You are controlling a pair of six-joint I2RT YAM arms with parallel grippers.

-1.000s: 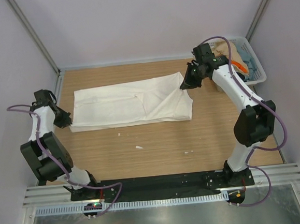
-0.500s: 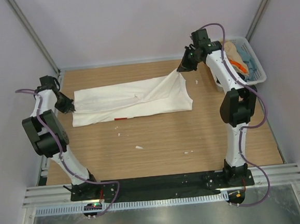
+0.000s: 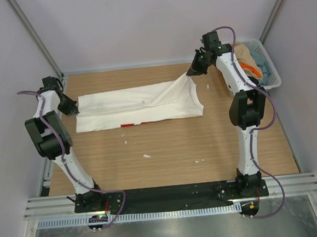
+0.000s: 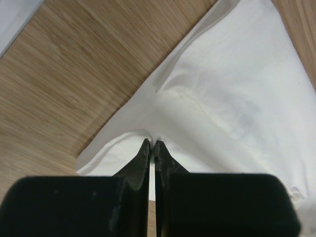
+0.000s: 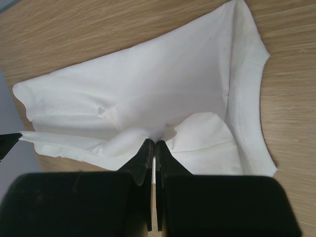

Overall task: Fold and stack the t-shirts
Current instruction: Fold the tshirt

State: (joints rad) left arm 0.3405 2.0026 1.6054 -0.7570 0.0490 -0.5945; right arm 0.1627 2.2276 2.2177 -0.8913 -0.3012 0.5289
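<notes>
Since all else rests on it, table (image 3: 168,172): wooden top;
White t-shirt (image 3: 135,106): stretched lengthwise across the rear half (a red strip peeks out at its near edge);
Basket (image 3: 276,78): far right corner, more t-shirts (image 3: 247,56) heaped inside;
Left gripper (image 4: 151,144): pinched shut on the shirt's left end;
Right gripper (image 5: 152,143): clamped on its right rear corner, lifted off the wood

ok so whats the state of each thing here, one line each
white t-shirt, folded into a long strip on the table, far right corner lifted
left gripper, shut on its left end
right gripper, shut on the lifted corner
basket, upright, holding shirts
basket shirts, tan, orange, pale blue, crumpled, unfolded
</notes>
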